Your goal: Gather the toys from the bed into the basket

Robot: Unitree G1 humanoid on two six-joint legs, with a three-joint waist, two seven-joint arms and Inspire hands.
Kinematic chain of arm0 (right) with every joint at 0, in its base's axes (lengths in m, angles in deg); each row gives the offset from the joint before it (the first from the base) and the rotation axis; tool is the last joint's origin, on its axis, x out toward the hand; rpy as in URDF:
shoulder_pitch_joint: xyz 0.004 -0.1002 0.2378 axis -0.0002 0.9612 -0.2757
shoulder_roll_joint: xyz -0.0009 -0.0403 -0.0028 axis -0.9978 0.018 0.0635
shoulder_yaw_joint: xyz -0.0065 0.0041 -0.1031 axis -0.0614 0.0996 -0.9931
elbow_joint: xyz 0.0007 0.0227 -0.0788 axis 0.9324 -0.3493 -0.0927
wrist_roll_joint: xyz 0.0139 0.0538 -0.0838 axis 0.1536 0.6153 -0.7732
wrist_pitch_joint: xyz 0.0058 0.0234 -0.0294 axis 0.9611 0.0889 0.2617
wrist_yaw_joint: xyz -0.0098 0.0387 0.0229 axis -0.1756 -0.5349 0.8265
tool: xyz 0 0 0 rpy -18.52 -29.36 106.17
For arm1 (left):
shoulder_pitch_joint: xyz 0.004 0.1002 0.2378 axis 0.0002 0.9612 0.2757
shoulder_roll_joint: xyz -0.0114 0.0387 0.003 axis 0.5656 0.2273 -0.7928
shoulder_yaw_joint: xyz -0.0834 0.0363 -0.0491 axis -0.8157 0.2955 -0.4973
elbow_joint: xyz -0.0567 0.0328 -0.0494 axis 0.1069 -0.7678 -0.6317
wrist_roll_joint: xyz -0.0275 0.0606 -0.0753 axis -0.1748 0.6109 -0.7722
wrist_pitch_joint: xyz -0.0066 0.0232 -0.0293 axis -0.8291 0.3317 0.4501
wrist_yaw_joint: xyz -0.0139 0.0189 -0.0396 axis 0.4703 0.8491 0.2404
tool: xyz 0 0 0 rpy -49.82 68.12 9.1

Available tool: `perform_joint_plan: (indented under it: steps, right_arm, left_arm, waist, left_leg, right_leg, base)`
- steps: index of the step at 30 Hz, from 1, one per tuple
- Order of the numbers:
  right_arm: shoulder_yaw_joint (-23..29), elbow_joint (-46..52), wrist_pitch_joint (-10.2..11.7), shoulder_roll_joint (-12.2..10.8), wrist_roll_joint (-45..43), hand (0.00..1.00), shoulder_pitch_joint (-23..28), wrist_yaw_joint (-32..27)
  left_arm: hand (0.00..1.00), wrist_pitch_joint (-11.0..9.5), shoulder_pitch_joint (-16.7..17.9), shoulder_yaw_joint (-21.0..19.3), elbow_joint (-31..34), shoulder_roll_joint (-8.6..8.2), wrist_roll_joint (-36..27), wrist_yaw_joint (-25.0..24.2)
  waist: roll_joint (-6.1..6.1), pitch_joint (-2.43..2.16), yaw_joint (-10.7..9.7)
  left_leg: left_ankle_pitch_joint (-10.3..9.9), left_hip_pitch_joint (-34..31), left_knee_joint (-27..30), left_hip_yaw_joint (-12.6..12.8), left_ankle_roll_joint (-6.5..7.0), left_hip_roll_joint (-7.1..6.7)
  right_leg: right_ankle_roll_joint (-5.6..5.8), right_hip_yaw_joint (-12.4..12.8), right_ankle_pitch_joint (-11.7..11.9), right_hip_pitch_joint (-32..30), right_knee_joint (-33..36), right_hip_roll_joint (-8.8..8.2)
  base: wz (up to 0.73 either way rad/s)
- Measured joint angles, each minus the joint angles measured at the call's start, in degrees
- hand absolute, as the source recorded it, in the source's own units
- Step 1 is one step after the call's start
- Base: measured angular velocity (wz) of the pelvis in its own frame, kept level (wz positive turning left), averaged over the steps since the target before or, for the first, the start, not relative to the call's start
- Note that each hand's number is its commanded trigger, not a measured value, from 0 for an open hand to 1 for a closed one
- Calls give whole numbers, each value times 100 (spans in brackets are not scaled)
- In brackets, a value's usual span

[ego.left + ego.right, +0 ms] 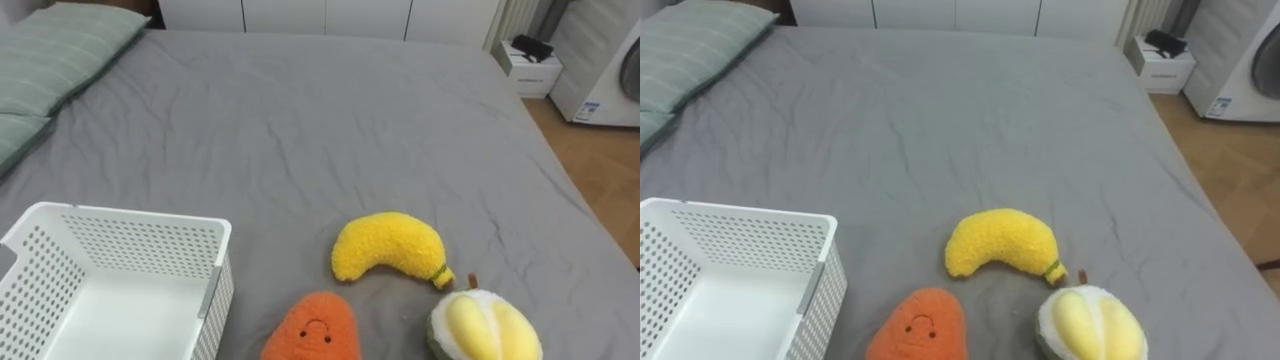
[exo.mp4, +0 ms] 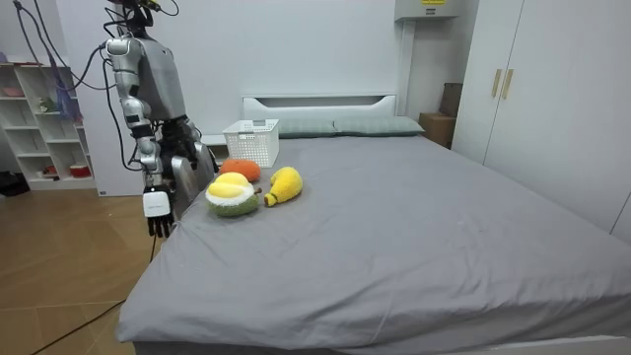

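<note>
Three plush toys lie on the grey bed (image 1: 300,120) near its front edge. They are a yellow banana (image 1: 386,247), an orange carrot with a face (image 1: 316,329) and a green-and-yellow durian (image 1: 486,324). Left of them a white perforated basket (image 1: 128,216) stands empty on the bed. In the room view I stand at the bedside on the room view's left, facing the toys (image 2: 246,185) and the basket (image 2: 251,142). My right hand (image 2: 158,219) hangs low beside the mattress, away from the toys.
Grey-green pillows (image 1: 55,50) lie at the bed's far left. A white box (image 1: 530,66) and a white appliance (image 1: 608,72) stand beyond the bed's right side on wooden floor. A wardrobe (image 2: 552,108) and a shelf (image 2: 39,128) line the walls.
</note>
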Motion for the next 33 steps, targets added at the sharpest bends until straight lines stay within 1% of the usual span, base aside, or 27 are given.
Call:
perform_joint_plan:
  steps: [2, 3, 4, 6, 7, 8, 9, 10, 11, 12, 13, 14, 15, 16, 17, 18, 19, 20, 21, 24, 25, 26, 27, 28, 32, 33]
  right_arm:
    - [276, 2, -2, 13, 404, 0, 68, -48]
    - [507, 3, 4, 19, 709, 0, 78, -98]
    - [645, 4, 5, 23, 855, 0, 79, -124]
    - [1262, 27, 13, 100, 1359, 0, 75, -190]
    - [1455, 67, 13, 171, 1629, 0, 75, -272]
    - [1530, 88, 16, 222, 1779, 0, 63, -324]
    - [1712, 125, 13, 338, 1989, 0, 6, -430]
    - [1938, 311, 4, 474, 2097, 0, -33, -557]
    - [2025, 463, 19, 546, 2151, 0, -51, -638]
    - [2114, 785, 82, 682, 2248, 0, -125, -806]
    - [2190, 1003, 228, 782, 2280, 0, -223, -943]
    - [2238, 1088, 282, 825, 2280, 0, -290, -1015]
    - [2341, 1359, 293, 876, 2244, 0, -431, -1155]
    - [2334, 1793, 296, 893, 2192, 0, -470, -1286]
    - [2332, 2052, 306, 888, 2171, 0, -472, -1329]
    - [2329, 2509, 391, 880, 2146, 0, -500, -1368]
    - [2310, 2967, 418, 854, 2111, 0, -547, -1404]
    - [2286, 3209, 422, 843, 2099, 0, -557, -1429]
    - [2167, 3645, 468, 841, 2032, 0, -559, -1481]
    - [2041, 4528, 497, 823, 1831, 0, -552, -1505]
    - [2009, 4667, 502, 822, 1780, 0, -552, -1507]
    - [1876, 4888, 516, 824, 1708, 0, -549, -1503]
    - [1723, 5072, 517, 824, 1603, 0, -542, -1456]
    - [1571, 5196, 519, 822, 1508, 0, -545, -1374]
    - [1180, 5102, 520, 820, 1474, 0, -575, -995]
    - [1068, 5038, 511, 816, 1474, 0, -555, -854]
  left_arm:
    - [0, -1, 0, -176, 2, 4, -14, -1]
    - [0, -12, 3, -300, 0, 16, -119, 14]
    - [0, -18, 4, -369, -2, 22, -151, 19]
    - [0, -69, 64, -637, 3, 36, -272, 38]
    - [0, -110, 71, -687, 22, 63, -328, 42]
    - [0, -136, 62, -713, 31, 90, -358, 42]
    - [0, -169, 63, -738, 43, 161, -407, 41]
    - [0, -190, 66, -805, 94, 214, -437, 40]
    - [0, -226, 65, -861, 104, 235, -434, 41]
    - [0, -266, 68, -884, 104, 298, -434, 41]
    - [0, -285, 61, -897, 95, 373, -439, 41]
    - [0, -287, 58, -904, 86, 403, -447, 42]
    - [0, -321, 60, -900, 86, 435, -478, 43]
    - [0, -332, 68, -868, 87, 449, -490, 42]
    - [0, -340, 63, -858, 87, 446, -490, 41]
    - [0, -356, 43, -856, 88, 429, -490, 39]
    - [0, -380, 33, -842, 89, 421, -503, 35]
    - [0, -381, 33, -824, 89, 420, -540, 36]
    - [0, -397, 34, -754, 92, 419, -648, 37]
    - [0, -437, 61, -629, 90, 372, -656, 38]
    - [0, -447, 58, -617, 82, 372, -655, 38]
    - [0, -452, 59, -617, 72, 377, -656, 40]
    - [0, -451, 68, -605, 72, 375, -662, 42]
    - [0, -450, 77, -591, 73, 366, -661, 41]
    - [0, -445, 92, -488, 105, 365, -652, 33]
    - [0, -441, 95, -488, 139, 364, -654, 27]
  waist:
    - [-12, 0, -84]
    - [-46, -12, -142]
    - [-53, -9, -211]
    - [-136, -20, -323]
    - [-153, -6, -361]
    - [-183, -6, -374]
    - [-231, 1, -397]
    - [-280, -6, -394]
    - [-284, -4, -389]
    - [-306, 1, -391]
    - [-343, 0, -403]
    - [-352, -3, -393]
    - [-400, -1, -403]
    - [-429, 4, -401]
    - [-423, 0, -388]
    - [-438, 3, -382]
    - [-409, -10, -375]
    - [-400, -20, -371]
    - [-382, -29, -356]
    - [-373, -28, -267]
    - [-371, -29, -245]
    - [-373, -30, -227]
    - [-355, -17, -220]
    - [-361, -19, -215]
    - [-343, -10, -168]
    - [-346, -14, -132]
  left_leg:
    - [0, -5, -7, 0, 0, 1]
    - [0, -10, -17, -3, 0, 3]
    - [0, -17, -15, -8, 0, 2]
    - [0, -31, -17, 0, 1, -1]
    - [0, -25, -16, 2, 1, -4]
    - [0, -22, -11, 5, 1, -5]
    - [0, -26, -5, 22, 1, -6]
    - [1, -45, -8, 76, 2, -3]
    - [1, -54, -9, 104, 2, 1]
    - [0, -91, -11, 135, 4, 9]
    - [0, -147, -6, 144, 4, 15]
    - [0, -159, -2, 147, 4, 18]
    - [1, -167, -3, 149, 3, 21]
    - [2, -170, -8, 149, 1, 23]
    - [3, -169, -11, 151, 0, 24]
    - [4, -170, -14, 180, -2, 24]
    - [5, -190, -15, 185, -4, 24]
    - [5, -203, -15, 184, -4, 25]
    - [5, -240, -13, 180, -5, 29]
    - [6, -259, -41, 174, -5, 29]
    - [6, -259, -47, 173, -6, 28]
    - [7, -260, -53, 171, -7, 30]
    - [6, -263, -54, 169, -7, 31]
    - [6, -270, -54, 163, -7, 30]
    - [6, -297, -48, 153, -7, 35]
    - [6, -296, -43, 155, -8, 39]
  right_leg:
    - [0, 0, 0, 4, 0, -8]
    - [0, -8, 0, 0, -3, -14]
    - [0, -14, 0, 2, -6, -19]
    - [1, -12, -1, -15, -9, -1]
    - [2, -7, -1, -20, -10, 0]
    - [2, -3, -1, -25, -9, 1]
    - [3, 8, 1, -36, -6, 1]
    - [5, 35, 7, -74, 1, 3]
    - [3, 63, 16, -105, 7, 9]
    - [6, 108, 38, -146, 2, 21]
    - [6, 118, 50, -195, 0, 28]
    - [4, 125, 58, -211, -3, 32]
    - [2, 149, 69, -227, -10, 42]
    - [2, 154, 69, -230, -19, 48]
    - [2, 162, 69, -235, -21, 51]
    - [3, 172, 70, -264, -17, 54]
    - [4, 173, 74, -281, -11, 57]
    - [4, 171, 78, -287, -2, 59]
    - [4, 167, 79, -330, 7, 58]
    - [5, 162, 81, -366, 8, 57]
    - [6, 161, 81, -364, 3, 57]
    - [6, 159, 81, -358, -4, 59]
    - [6, 154, 81, -354, -6, 57]
    - [6, 149, 81, -348, -6, 55]
    - [6, 138, 82, -312, -6, 54]
    - [7, 126, 82, -316, -5, 51]
  base:
    - [0]
    - [0]
    - [0]
    - [0]
    - [-5]
    - [-4]
    - [-8]
    - [-11]
    - [-20]
    - [-17]
    - [-13]
    - [-5]
    - [0]
    - [0]
    - [0]
    - [0]
    - [0]
    - [0]
    - [0]
    - [-1]
    - [0]
    - [3]
    - [3]
    - [0]
    - [0]
    - [0]
